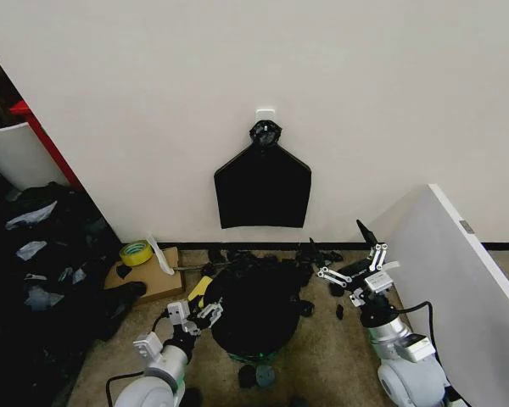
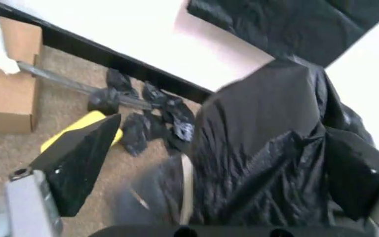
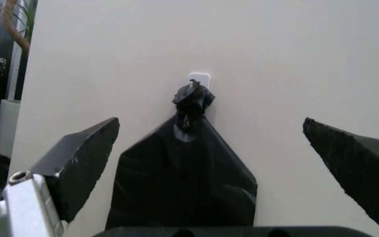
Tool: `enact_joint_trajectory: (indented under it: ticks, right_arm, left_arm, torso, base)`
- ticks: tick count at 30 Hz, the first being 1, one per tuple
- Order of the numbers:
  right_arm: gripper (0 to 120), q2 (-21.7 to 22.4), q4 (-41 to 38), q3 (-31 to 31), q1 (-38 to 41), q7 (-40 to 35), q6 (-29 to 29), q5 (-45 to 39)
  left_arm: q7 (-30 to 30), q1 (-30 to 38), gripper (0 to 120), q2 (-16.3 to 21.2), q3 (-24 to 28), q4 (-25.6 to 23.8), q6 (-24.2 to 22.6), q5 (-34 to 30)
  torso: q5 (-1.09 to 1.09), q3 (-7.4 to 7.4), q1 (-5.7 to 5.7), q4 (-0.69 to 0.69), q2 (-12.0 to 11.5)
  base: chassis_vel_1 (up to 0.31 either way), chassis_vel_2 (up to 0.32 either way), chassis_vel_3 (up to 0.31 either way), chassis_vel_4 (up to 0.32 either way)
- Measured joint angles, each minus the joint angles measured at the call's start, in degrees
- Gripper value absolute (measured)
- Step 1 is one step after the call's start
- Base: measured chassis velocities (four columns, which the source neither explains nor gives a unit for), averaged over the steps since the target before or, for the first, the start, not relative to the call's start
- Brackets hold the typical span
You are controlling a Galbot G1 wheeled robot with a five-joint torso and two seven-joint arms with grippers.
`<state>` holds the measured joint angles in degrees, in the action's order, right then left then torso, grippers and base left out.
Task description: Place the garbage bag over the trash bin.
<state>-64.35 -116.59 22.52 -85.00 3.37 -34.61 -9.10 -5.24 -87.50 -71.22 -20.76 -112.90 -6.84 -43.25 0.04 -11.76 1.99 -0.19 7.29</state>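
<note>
The garbage bag (image 1: 256, 305) is being draped over the trash bin (image 1: 253, 354), centre floor. The wide-open, empty left gripper (image 1: 205, 312) is being drawn away from the bag's left edge. The right gripper (image 1: 362, 261) is being held raised, spread wide and empty, on the right.

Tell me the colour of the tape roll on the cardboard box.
Yellow; the tape roll shows best in the head view, lying on the brown cardboard box.
</note>
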Motion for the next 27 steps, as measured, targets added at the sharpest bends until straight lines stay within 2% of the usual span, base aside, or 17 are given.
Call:
enact_joint_trajectory:
  ticks: [13,17,21,25,27]
  right_arm:
    - [100,0.01,-0.90,0.62,-1.69,0.00,-0.18,0.71]
    - [100,-0.18,-0.92,0.56,-1.85,0.00,-0.20,1.36]
    - [100,-0.35,-0.92,0.56,-2.28,0.05,-0.28,2.22]
    - [100,-0.38,-0.92,0.36,-3.19,0.12,-0.36,3.27]
    - [100,-0.15,-1.46,-1.66,-5.28,-0.24,0.39,4.38]
  left_arm:
    - [-0.38,2.57,100,-1.07,-1.29,3.21,-0.40,-3.00]
    - [-0.46,3.32,100,-1.31,-1.32,4.87,-1.16,-6.79]
    - [-0.42,3.42,100,-1.44,-1.20,4.42,-3.02,-10.63]
    - [0.00,3.47,100,-1.48,-1.27,3.74,-3.95,-10.84]
    - [1.58,3.23,100,-1.12,-1.37,2.60,-4.53,-9.52]
  torso:
    - [0.00,0.00,0.00,0.00,0.00]
    - [0.00,0.00,0.00,0.00,0.00]
    - [0.00,0.00,0.00,0.01,0.00]
    - [0.00,0.00,0.00,0.01,0.00]
    - [0.00,0.00,0.00,-0.01,0.00]
  base:
    - [0.000,0.000,0.000,0.000]
    - [0.000,0.000,0.000,0.000]
    - [0.000,0.000,0.000,0.000]
    - [0.000,0.000,0.000,0.000]
    - [0.000,0.000,0.000,0.000]
